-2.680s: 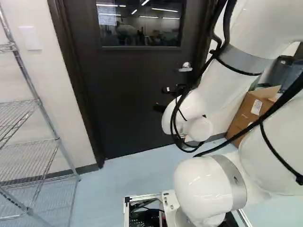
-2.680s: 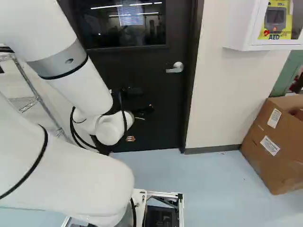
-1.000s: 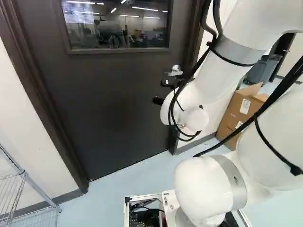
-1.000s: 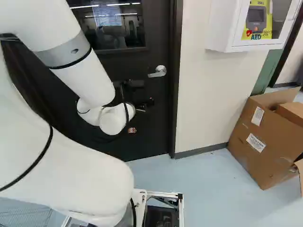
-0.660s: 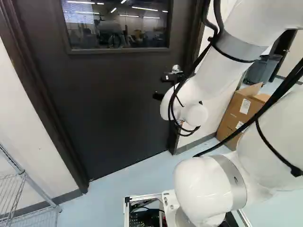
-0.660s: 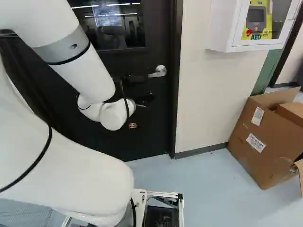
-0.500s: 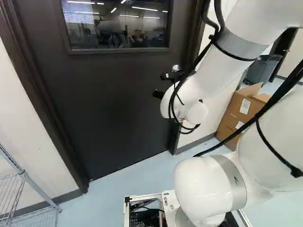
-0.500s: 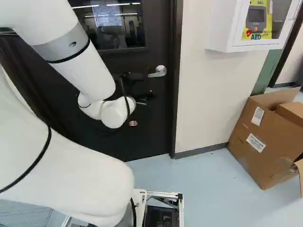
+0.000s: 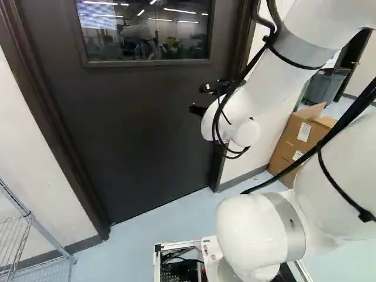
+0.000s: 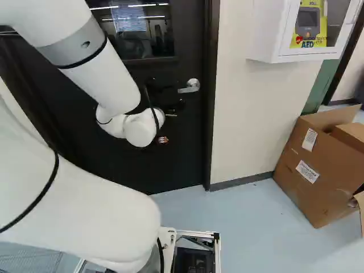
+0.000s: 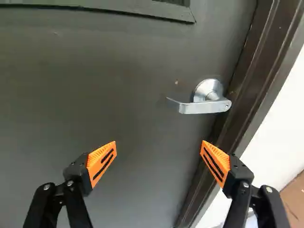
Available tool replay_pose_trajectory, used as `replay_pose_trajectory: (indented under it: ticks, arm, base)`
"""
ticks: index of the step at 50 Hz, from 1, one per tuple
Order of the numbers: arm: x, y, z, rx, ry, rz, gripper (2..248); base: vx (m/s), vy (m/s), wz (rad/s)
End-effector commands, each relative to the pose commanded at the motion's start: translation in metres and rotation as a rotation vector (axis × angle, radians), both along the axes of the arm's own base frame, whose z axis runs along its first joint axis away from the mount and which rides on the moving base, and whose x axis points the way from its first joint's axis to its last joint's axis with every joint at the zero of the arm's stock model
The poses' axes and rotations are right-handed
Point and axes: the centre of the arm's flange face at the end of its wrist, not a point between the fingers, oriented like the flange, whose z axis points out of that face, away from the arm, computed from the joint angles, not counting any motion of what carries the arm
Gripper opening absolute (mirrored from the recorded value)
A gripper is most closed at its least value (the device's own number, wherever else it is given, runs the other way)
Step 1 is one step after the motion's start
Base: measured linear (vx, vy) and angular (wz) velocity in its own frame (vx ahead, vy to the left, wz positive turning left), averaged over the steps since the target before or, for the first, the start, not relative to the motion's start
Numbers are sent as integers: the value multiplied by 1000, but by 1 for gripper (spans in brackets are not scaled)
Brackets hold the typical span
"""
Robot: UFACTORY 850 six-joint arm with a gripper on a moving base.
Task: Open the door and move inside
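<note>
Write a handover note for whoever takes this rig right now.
Tool: open, holding nothing, its two fingers spread wide apart toward the door.
Door: shut in its frame. The lever handle is ahead of the tool, off toward the finger nearer the frame, and sits level.
Nearby: an open cardboard box on the floor, right of the door in the right base view.
Done: the arm is raised before the door, with the handle in the wrist view.
Left: line up with the handle, work it, open the door, drive through.
</note>
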Motion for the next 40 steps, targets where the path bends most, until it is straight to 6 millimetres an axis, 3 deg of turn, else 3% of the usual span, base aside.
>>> replay_pose_trajectory:
  ticks: [40]
  arm:
    - [39,-7,47,-154,-148,180,247]
  base:
    - [0,0,0]
